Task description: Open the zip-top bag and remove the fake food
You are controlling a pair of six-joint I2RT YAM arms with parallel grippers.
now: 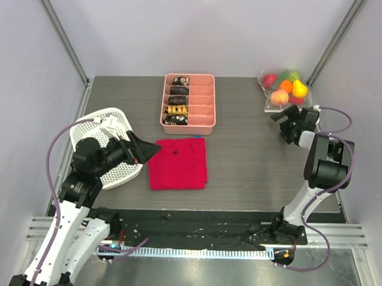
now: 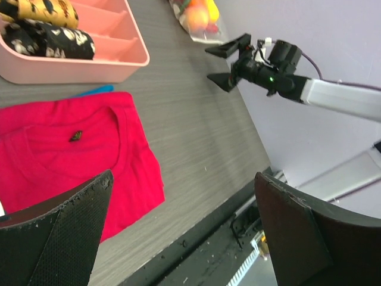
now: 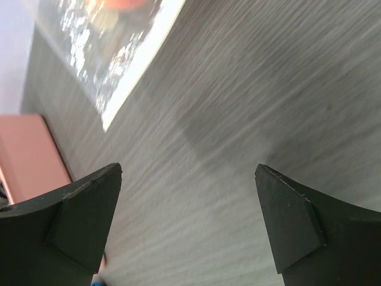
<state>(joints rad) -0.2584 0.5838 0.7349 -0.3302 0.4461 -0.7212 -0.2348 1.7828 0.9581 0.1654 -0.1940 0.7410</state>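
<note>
At the far right corner, the bag is seen with the food inside, just beyond the right gripper, held open and empty like the left gripper.

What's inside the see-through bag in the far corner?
Inside the zip-top bag sits the fake food: a red piece, green piece, orange, yellow fruit and peach. Anything lying beneath those is covered, so I cannot tell.

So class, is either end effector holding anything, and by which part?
Nothing is held. The left end effector and right end effector are open and empty; the zip-top bag lies untouched.
</note>
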